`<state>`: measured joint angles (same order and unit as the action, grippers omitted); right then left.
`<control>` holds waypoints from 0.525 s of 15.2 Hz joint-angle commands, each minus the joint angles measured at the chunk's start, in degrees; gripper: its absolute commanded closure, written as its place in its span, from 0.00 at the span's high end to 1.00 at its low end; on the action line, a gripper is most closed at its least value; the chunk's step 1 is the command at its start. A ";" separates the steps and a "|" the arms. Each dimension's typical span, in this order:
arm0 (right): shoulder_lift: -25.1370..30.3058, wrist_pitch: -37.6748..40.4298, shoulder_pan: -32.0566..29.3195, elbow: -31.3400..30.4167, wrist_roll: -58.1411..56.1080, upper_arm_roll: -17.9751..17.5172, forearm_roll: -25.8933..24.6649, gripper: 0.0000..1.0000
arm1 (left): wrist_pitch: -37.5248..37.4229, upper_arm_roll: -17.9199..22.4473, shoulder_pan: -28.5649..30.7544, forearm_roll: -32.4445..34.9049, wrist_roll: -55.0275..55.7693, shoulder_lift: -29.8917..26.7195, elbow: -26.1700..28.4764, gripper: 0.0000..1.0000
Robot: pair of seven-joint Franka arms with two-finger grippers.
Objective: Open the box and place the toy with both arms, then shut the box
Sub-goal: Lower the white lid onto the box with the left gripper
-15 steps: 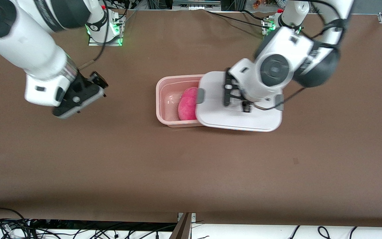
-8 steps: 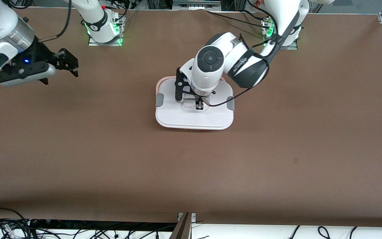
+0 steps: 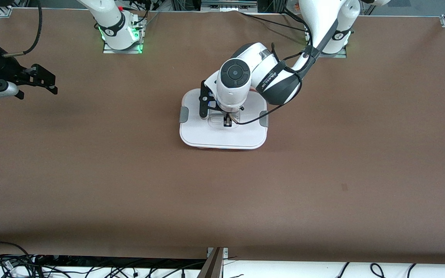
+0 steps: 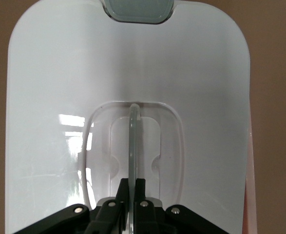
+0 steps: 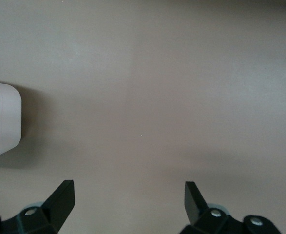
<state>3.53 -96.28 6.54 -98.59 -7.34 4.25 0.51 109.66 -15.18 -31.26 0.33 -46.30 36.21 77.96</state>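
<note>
Your left gripper (image 3: 227, 121) is down on the box (image 3: 223, 119), fingers (image 4: 139, 207) pinched on the clear handle (image 4: 133, 146) in the middle of the white lid (image 3: 242, 137), which lies flat over the tub with a grey clip (image 3: 184, 114) at each end. Your right gripper (image 3: 39, 79) waits with fingers spread wide over bare table (image 3: 222, 200), well off toward the right arm's end from the box. You cannot see the toy; the lid covers the inside.
</note>
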 commanded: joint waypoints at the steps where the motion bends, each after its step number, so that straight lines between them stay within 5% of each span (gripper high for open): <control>1: 0.95 0.39 -1.09 0.24 2.58 -1.97 0.20 1.00 | -0.68 0.42 -0.90 -0.60 0.51 0.35 0.52 0.00; 8: 1.13 1.01 -1.00 0.24 5.67 -1.97 -1.56 1.00 | -3.40 0.42 -0.29 0.02 0.59 -0.18 2.11 0.00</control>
<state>3.94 -96.22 6.43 -98.50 -2.96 3.02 -0.19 108.10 -15.13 -31.50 0.33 -46.25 36.20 78.06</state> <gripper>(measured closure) 0.000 0.930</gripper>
